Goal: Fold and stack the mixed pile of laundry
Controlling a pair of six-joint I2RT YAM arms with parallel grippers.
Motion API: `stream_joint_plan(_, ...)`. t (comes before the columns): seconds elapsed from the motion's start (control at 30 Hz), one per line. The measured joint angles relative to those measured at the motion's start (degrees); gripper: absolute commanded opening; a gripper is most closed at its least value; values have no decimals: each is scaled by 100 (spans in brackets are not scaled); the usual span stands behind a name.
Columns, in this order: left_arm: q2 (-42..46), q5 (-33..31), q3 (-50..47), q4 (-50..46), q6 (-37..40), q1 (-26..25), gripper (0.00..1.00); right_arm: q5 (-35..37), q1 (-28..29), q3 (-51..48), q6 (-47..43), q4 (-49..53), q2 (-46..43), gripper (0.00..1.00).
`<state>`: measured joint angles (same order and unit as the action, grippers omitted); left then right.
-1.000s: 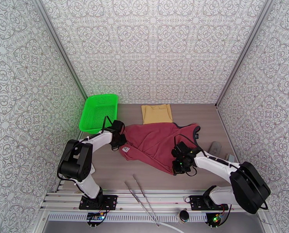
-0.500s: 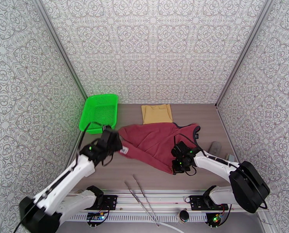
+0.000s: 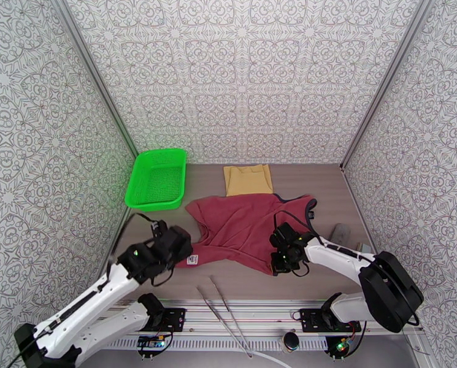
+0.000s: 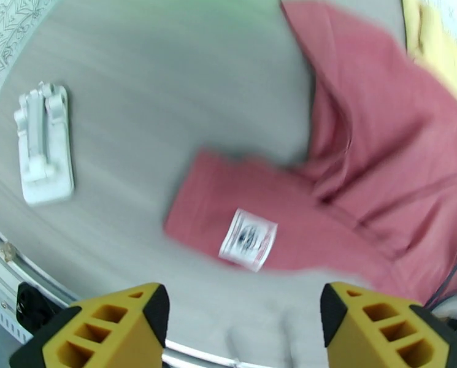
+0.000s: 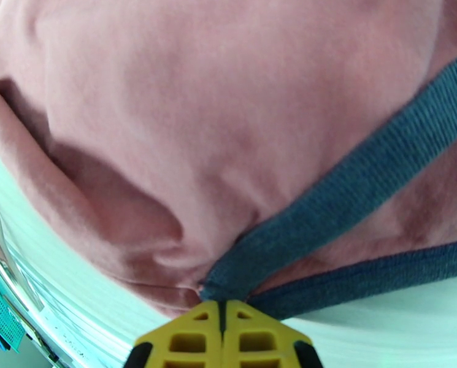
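Left pincer (image 4: pixel 243 302) held wide, empty, over white label (image 4: pixel 248 239) of maroon tank top (image 3: pixel 246 222). Right pincer (image 5: pixel 222 308) clamped on navy trim (image 5: pixel 351 191). Far on surface (image 3: pixel 326 179), tan cloth (image 3: pixel 248 179) laid flat.

Maroon tank top (image 3: pixel 243 225), navy trim (image 5: pixel 363 179); mustard cloth (image 3: pixel 248 179); bright green basket (image 3: pixel 157 178)

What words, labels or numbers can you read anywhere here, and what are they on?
No text is legible.
White label on the maroon tank top: dark print, too blurred in the left wrist view and too small in the top view to read.
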<state>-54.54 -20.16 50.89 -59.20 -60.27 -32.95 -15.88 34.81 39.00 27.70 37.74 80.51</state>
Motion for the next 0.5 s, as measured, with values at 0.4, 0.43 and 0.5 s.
stream_joint_plan(0.4, -3891, 841, 1947, 1644, 1725, 557, 55, 656, 2, 601, 129, 627, -313, 51)
stream_joint_plan(0.43, -4116, 848, 2087, 1687, 1816, 608, 52, 719, 2, 785, 122, 761, -407, 51)
stream_joint_plan(0.5, -4478, 883, 2347, 1722, 1961, 713, 48, 835, -28, 1263, 96, 964, -511, 42)
